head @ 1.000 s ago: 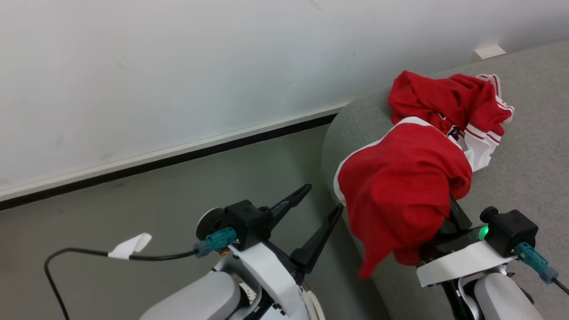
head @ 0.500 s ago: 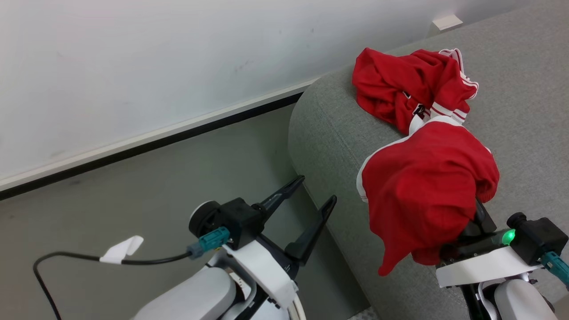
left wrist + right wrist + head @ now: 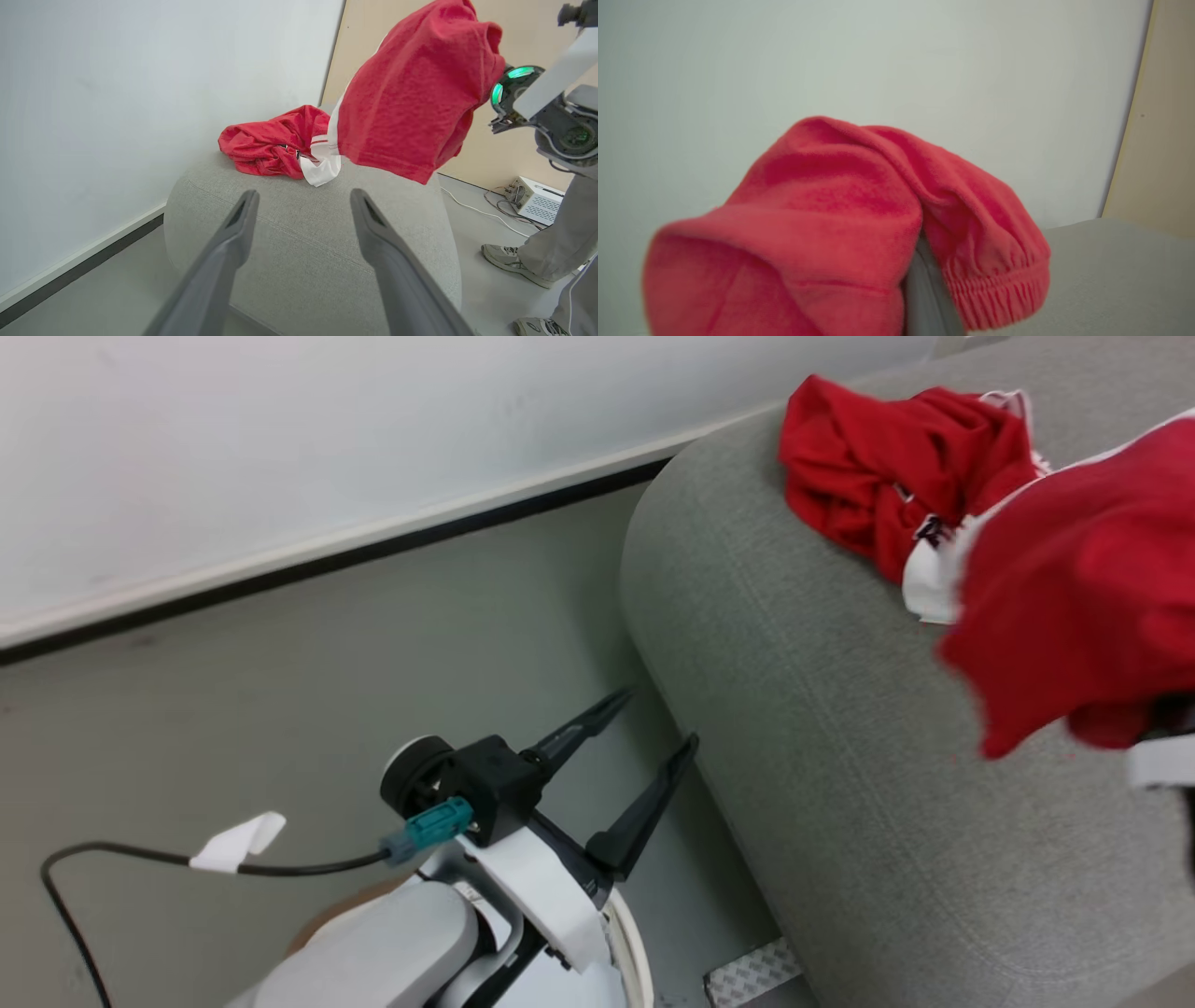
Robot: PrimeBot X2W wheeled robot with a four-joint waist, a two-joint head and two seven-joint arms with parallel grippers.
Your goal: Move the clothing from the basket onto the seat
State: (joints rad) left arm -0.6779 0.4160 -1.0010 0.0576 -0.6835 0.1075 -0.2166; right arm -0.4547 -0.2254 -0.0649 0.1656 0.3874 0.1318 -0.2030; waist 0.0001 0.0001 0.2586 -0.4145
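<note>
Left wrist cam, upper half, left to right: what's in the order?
White wall → crumpled red garment lying on the seat → held red garment → green light on the other arm.

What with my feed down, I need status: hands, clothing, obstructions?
Left hand open, empty, beside large light grey fabric sofa. Right hand shut on bright red soft garment, held over sofa. Second red garment lies on it. Nothing blocking the drop.

Light bright, even, diffuse; no glare. Faint soft shadow on floor (image 3: 280, 709) just past left gripper (image 3: 658, 717) tips. Red garment (image 3: 1074, 607) motion-smeared in head view, defocused close to right wrist lens. Left wrist view sharp, edges bowed.
</note>
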